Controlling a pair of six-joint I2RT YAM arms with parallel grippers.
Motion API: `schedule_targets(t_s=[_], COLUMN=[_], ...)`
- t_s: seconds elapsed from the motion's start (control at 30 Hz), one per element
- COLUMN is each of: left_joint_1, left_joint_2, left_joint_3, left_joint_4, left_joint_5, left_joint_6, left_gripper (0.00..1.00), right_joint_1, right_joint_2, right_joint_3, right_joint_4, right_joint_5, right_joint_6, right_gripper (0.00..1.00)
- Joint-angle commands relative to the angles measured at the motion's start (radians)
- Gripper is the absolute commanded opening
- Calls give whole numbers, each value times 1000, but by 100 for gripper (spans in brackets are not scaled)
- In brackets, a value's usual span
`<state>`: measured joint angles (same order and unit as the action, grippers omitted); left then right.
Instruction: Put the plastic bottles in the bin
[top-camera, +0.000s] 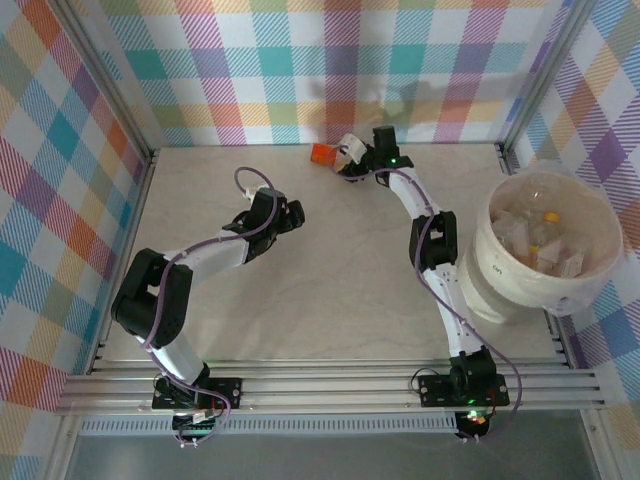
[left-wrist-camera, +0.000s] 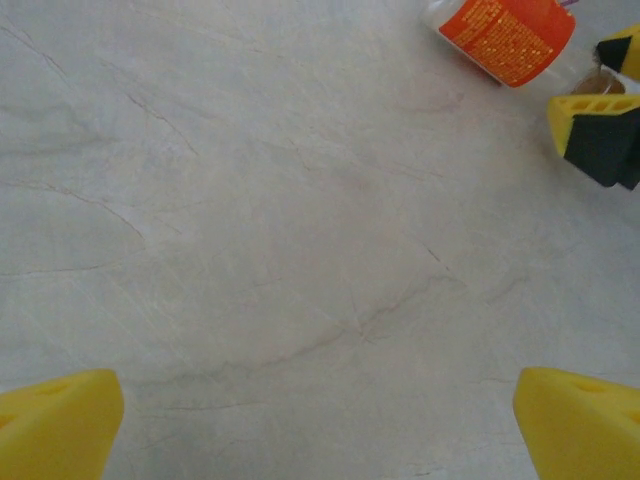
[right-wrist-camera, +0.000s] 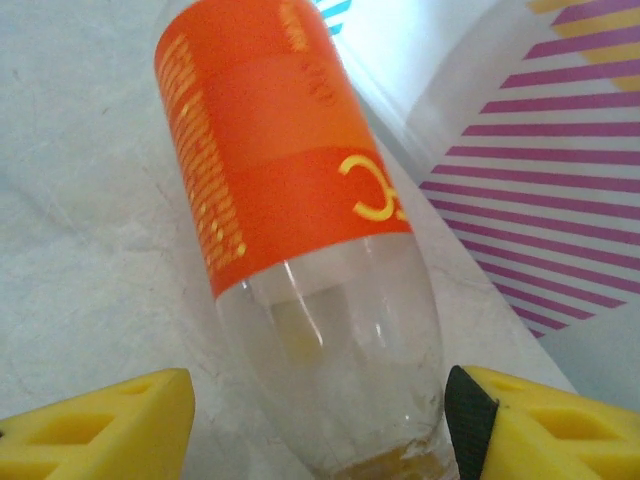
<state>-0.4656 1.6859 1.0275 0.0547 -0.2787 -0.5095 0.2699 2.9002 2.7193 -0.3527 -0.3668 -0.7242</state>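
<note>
My right gripper (right-wrist-camera: 318, 425) stands half-wide astride the clear end of the orange-labelled plastic bottle (right-wrist-camera: 285, 180) lying at the far edge of the tabletop (top-camera: 330, 300), so I should centre it, then squeeze gently.

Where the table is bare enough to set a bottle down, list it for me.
Bare: the table stretch between the left arm and right arm, and the far-left corner between the side wall and the left gripper. Crowded: the far middle, where the right gripper straddles the orange-labelled bottle, and the right edge, taken by the bin.
</note>
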Motion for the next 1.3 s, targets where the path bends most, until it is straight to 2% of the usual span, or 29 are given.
schedule_targets(t_s=[0.0,0.23,0.43,0.6,0.77,0.97,1.13,1.27], left_joint_1=[13,15,18,19,19,19,19,19], left_joint_2=[17,48,74,74,54,41,-9,-71], left_joint_3=[28,44,66,64,37,21,-18,-53], left_joint_4=[-3,6,7,10,38,60,103,120], left_joint_5=[-16,-4,10,12,48,117,143,172], left_joint_6=[-17,-10,-9,-9,-17,-39,-72,-107], left_gripper=[100,100,100,100,100,100,100,100], right_joint_1=[18,36,48,57,72,95,115,132], right_joint_2=[24,25,22,-12,-175,-432,-638,-791], right_joint_3=[24,4,-8,-52,-282,-666,-955,-1147], right_joint_4=[-45,-14,21,31,114,263,333,321], right_joint_5=[-34,32,76,82,90,95,125,151], right_joint_6=[-77,-93,-56,-32,-27,-25,-8,34], right_gripper=[68,59,44,36,30,27,25,24])
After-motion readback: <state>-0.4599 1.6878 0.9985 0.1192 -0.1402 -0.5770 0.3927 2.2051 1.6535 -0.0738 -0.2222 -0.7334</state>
